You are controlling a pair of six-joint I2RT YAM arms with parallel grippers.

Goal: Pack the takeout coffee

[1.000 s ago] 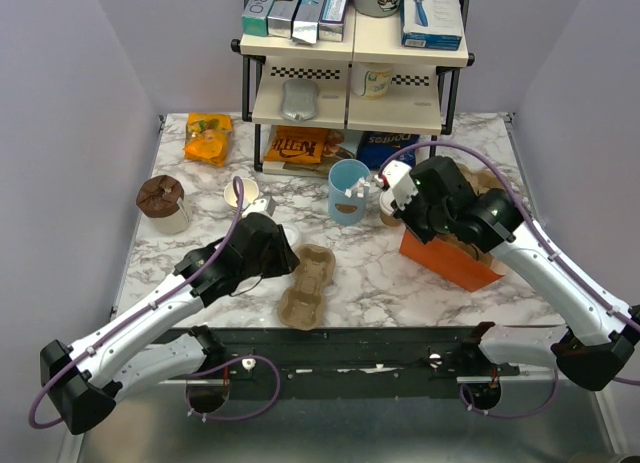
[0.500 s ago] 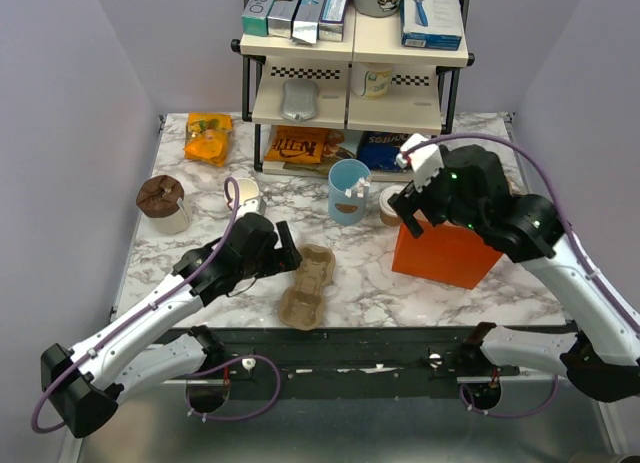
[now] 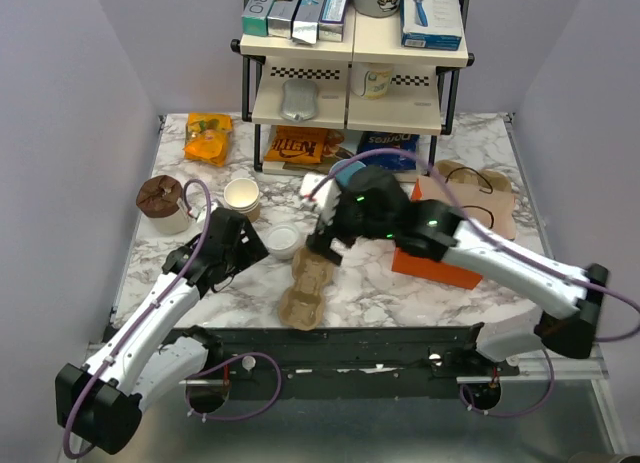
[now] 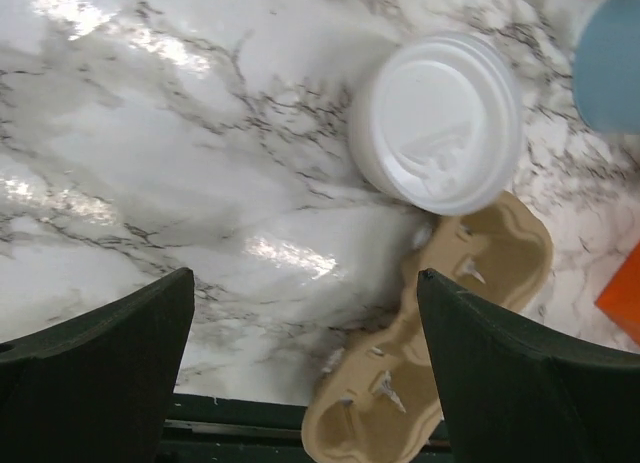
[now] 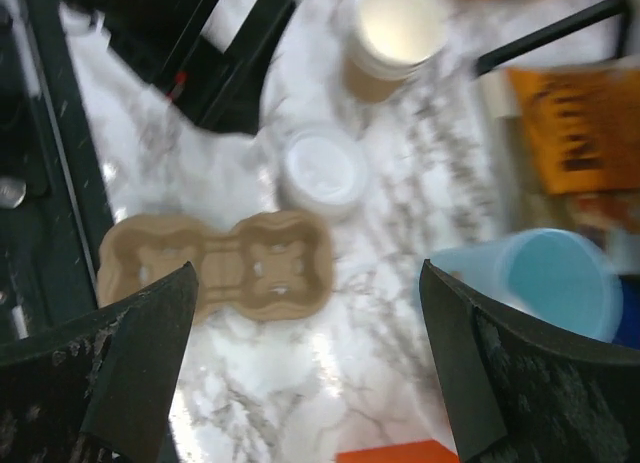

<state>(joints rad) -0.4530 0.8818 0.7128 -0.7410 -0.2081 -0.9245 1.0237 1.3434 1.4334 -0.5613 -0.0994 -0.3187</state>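
The takeout coffee is hidden; my right arm covers the middle of the table in the top view. A two-cup pulp carrier point(image 3: 308, 283) point(image 4: 440, 333) point(image 5: 215, 265) lies near the front edge. My right gripper point(image 3: 327, 245) point(image 5: 308, 283) hovers open high above its far end, with nothing between the fingers. A loose white lid point(image 3: 282, 241) point(image 4: 435, 123) point(image 5: 322, 170) rests on the marble beside the carrier. My left gripper point(image 3: 232, 247) point(image 4: 305, 313) is open and empty, left of the lid.
An open tan paper cup point(image 3: 242, 195) point(image 5: 400, 28) and a brown-topped cup point(image 3: 162, 201) stand at the left. A light-blue cup point(image 5: 555, 283), an orange bag point(image 3: 435, 265) and a kraft bag point(image 3: 470, 198) sit right of centre. A loaded shelf rack point(image 3: 355, 53) fills the back.
My right gripper let go of the orange bag, opened, and swung left to above the carrier. My left gripper opened and drew back left, away from the lid.
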